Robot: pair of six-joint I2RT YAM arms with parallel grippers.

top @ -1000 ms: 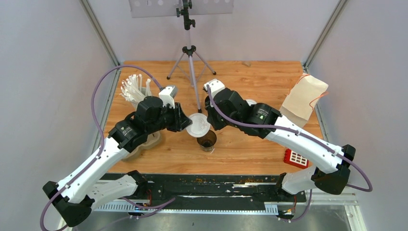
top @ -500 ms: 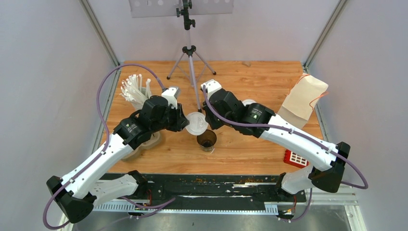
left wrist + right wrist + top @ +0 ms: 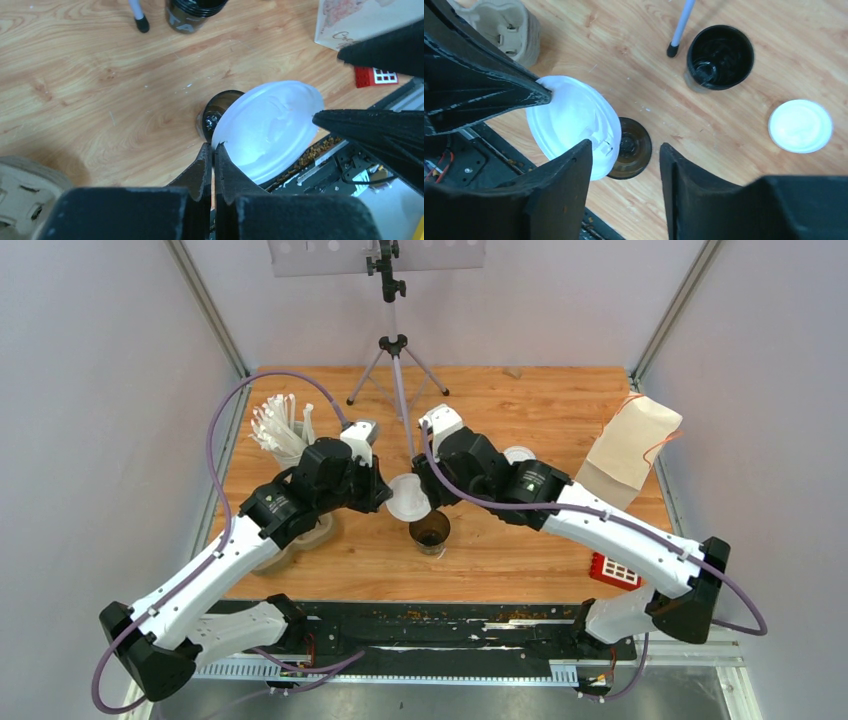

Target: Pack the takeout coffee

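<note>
Holding anything, that left gripper [image 3: 214, 146]?

Yes. Its two fingers are pressed flat together on the rim of a round white lid [image 3: 267, 130]. The lid sticks out ahead of the fingertips, tilted, clear of the table [image 3: 520, 540].

And the right gripper [image 3: 624, 147]?

Its jaws stand apart at a middling gap, gripping nothing. In the right wrist view the lid lies just to the side of one finger; whether that finger touches the rim I cannot tell. From the left wrist, one right fingertip comes right up to the lid's far edge.

Where is the cup?

An open cup [image 3: 634, 145], brown-tinted, stands upright on the wood straight below both sets of fingertips. The held lid overlaps part of its mouth from above but hangs over it, not seated.

Any other coffee things near the hands?

A second cup [image 3: 720, 57], its mouth open too, stands beyond the right gripper's fingers, just beside the foot of a tripod leg [image 3: 679, 27]. A spare lid [image 3: 800, 125] lies flat on the table off to the right gripper's outer side, apart from both cups.

What else?

The brown carrier tray [image 3: 20, 195] sits behind the left fingertips, under that arm. A red block [image 3: 615, 568] lies well behind the right gripper, near that arm's base, and a paper bag [image 3: 632, 440] lies well off to its outer side.
</note>
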